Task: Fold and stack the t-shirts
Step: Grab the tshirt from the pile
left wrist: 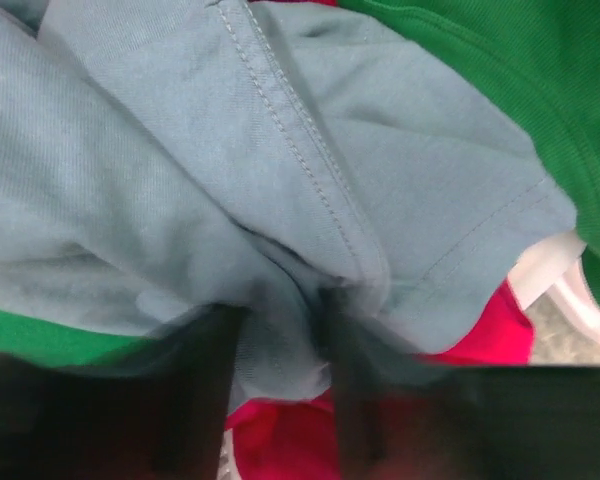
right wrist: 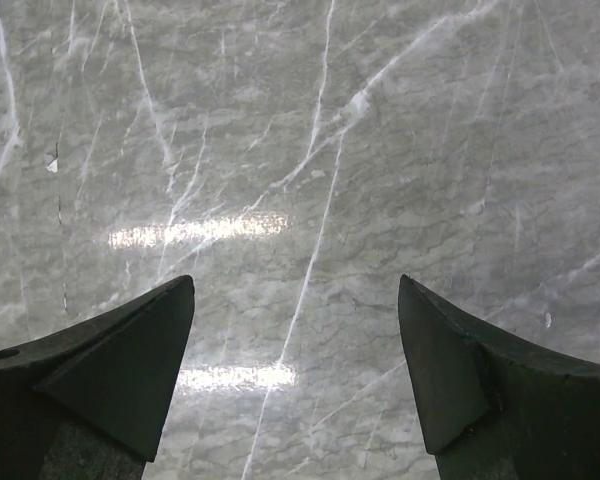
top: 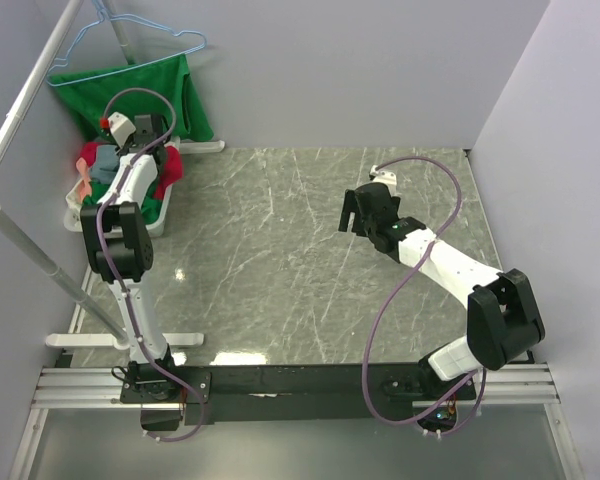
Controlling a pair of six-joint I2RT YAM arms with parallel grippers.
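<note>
Nothing is folded yet: the grey-blue t-shirt (left wrist: 180, 170), red t-shirt (left wrist: 290, 440) and green t-shirt (left wrist: 500, 90) lie heaped in the white basket (top: 160, 222) at the upper left of the top view. My left claw (left wrist: 280, 330) straddles a bunched grey-blue fold, but blur keeps me from telling whether it grips. My right claw (right wrist: 295, 370) hangs released over the surface (top: 280, 250), centre-right.

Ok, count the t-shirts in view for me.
3 at least: the grey-blue t-shirt in the white basket under the left gripper, the red t-shirt beneath it, the green t-shirt draped behind the basket. More may be buried.
</note>
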